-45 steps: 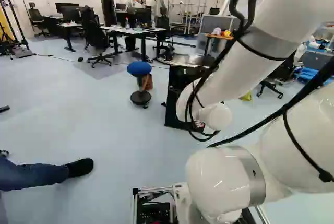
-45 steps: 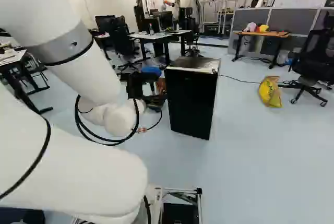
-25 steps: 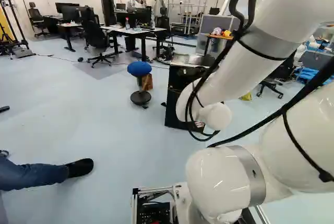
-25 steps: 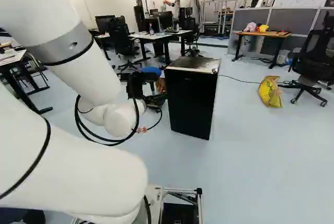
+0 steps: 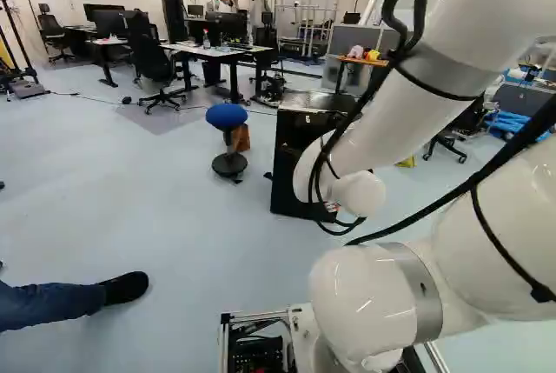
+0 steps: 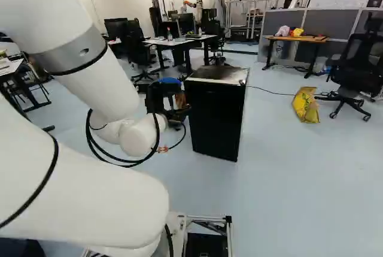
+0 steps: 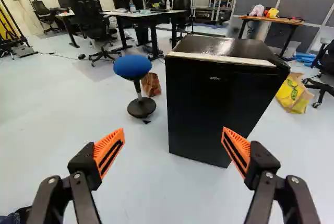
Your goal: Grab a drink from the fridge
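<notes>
In the right base view my gripper (image 6: 157, 96) shows partly past the arm's wrist, left of the black fridge (image 6: 214, 120). The wrist view has the gripper (image 7: 173, 130) wide open, nothing between its orange-padded fingers. Ahead of them, slightly towards the right finger's side, stands the fridge (image 7: 216, 98) with its door closed and a gap of floor before it. Its top is dark and shiny with a pale front edge. The arm covers part of the fridge (image 5: 288, 160) in the left base view. No drink is visible.
A blue-topped stool (image 7: 132, 67) and a brown paper bag (image 7: 151, 84) stand beside the fridge. Beyond its other side is a yellow bag (image 6: 306, 106). Desks and chairs stand farther back. A person's leg (image 5: 65, 302) is near the base at the left base view's edge.
The base has moved, turning slightly rightward: the room slides left in both base views. My arm keeps its pose against its lowest joint.
</notes>
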Tool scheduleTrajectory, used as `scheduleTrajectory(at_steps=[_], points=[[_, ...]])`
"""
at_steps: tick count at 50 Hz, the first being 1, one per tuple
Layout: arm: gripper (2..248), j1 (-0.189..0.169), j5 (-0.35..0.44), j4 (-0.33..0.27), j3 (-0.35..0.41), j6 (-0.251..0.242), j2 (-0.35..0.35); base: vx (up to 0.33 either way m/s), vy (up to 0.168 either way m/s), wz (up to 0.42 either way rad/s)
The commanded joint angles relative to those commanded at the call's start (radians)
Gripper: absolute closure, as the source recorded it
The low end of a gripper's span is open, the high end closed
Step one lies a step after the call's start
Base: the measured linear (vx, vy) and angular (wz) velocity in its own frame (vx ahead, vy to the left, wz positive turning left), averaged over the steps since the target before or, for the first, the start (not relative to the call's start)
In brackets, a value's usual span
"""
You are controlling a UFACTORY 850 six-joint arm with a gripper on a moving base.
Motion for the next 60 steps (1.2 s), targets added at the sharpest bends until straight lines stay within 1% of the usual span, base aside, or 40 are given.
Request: scheduleTrajectory(at_steps=[27,41,60], points=[[3,0.000,0.000,0.000,0.000,0.000,0.000,0.063,0.004,-0.001],[3,0.000,0.000,0.000,0.000,0.000,0.000,0.058,0.063,0.004],[3,0.000,0.000,0.000,0.000,0.000,0.000,0.002,0.061,-0.023]])
